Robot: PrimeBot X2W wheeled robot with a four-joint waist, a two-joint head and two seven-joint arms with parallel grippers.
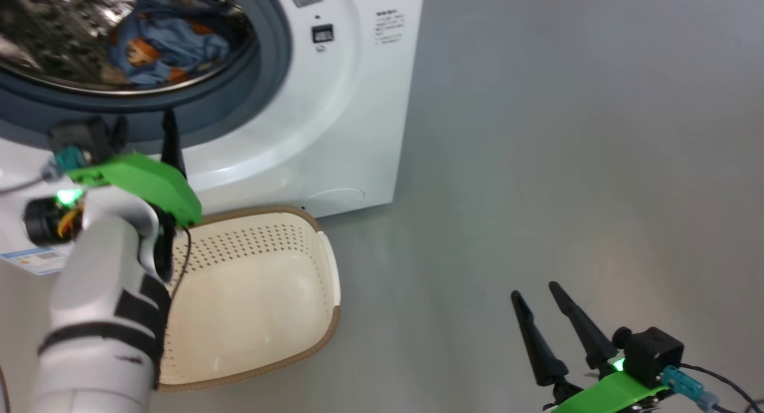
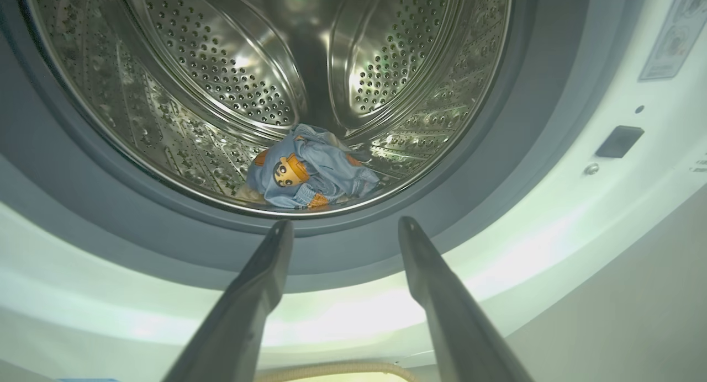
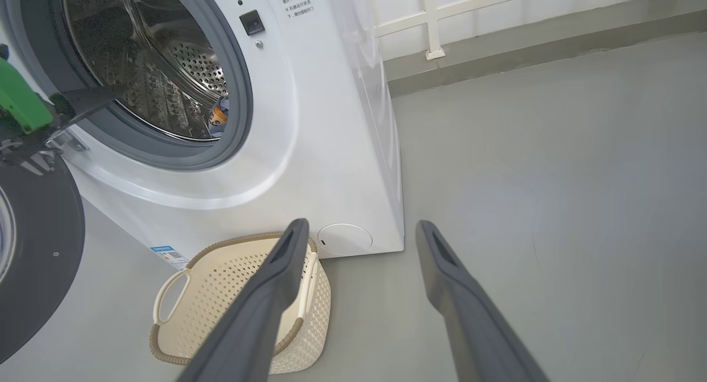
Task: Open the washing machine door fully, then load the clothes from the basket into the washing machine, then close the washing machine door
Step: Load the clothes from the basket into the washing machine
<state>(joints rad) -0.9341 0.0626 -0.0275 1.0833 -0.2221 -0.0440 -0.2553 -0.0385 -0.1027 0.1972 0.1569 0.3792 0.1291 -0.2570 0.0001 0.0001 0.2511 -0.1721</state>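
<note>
The soft light blue clothes (image 2: 315,172) with orange prints lay crumpled low in the shiny perforated steel drum (image 2: 221,84) of the white washing machine (image 1: 334,120). Both the left claw (image 2: 343,227), before the grey rubber seal (image 2: 83,205), and the right claw (image 1: 535,292), over the floor (image 1: 567,162), stood spread wide, holding nothing.

Washing machine (image 3: 331,150): one was shown.
Washing machine door (image 3: 38,249): one, black-rimmed.
Basket (image 3: 237,241): one, which bore two white handles (image 3: 309,282).
Clothes (image 2: 312,172): one light blue garment was counted in the drum; a cream edge beside it could not be counted with certainty as a second piece.
Drum ribs (image 2: 221,67): two.
Grippers: two, the left gripper (image 2: 345,223) and the right gripper (image 3: 363,223), each with two dark fingers.
Blue label sticker (image 3: 168,255): one.
</note>
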